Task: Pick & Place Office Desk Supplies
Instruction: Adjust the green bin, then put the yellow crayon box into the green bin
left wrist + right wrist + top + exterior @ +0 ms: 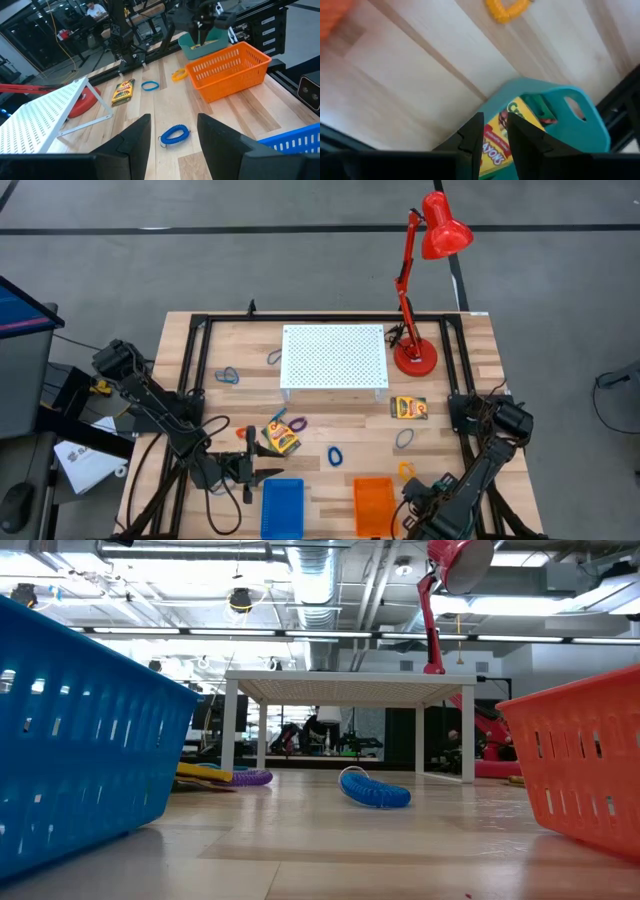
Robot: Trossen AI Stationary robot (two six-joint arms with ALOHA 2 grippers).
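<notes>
Two collection baskets stand side by side at the front edge of the tabletop [470, 370], the blue basket [60, 740] toward the left arm and the orange basket [225, 75] toward the right arm. This layout probably lets each arm deposit into its own basket with a short reach. The supplies lie scattered over the middle of the tabletop, between the baskets and the white perforated stand [333, 356] at the rear. The red lamp [414, 358] stands at the rear right. The left gripper [173, 120] hovers high just beside the blue basket, pointing across the tabletop. Its jaws are partly open and hold nothing. The blue loop [175, 135] lies flat on the wood directly beyond the gap, untouched, while the left arm holds still. The right gripper [494, 122] is at the front right corner beside the orange basket, directly over a crayon box [495, 147] that lies inside a teal basket [570, 130]. It is only poised over the box, not gripping it. A yellow loop [497, 14] lies on the wood nearby. A second crayon box [408, 408] lies near the lamp base, and a third crayon box [283, 438] lies in front of the stand's left end. Neither the blue nor the orange basket can be seen to contain anything.
</notes>
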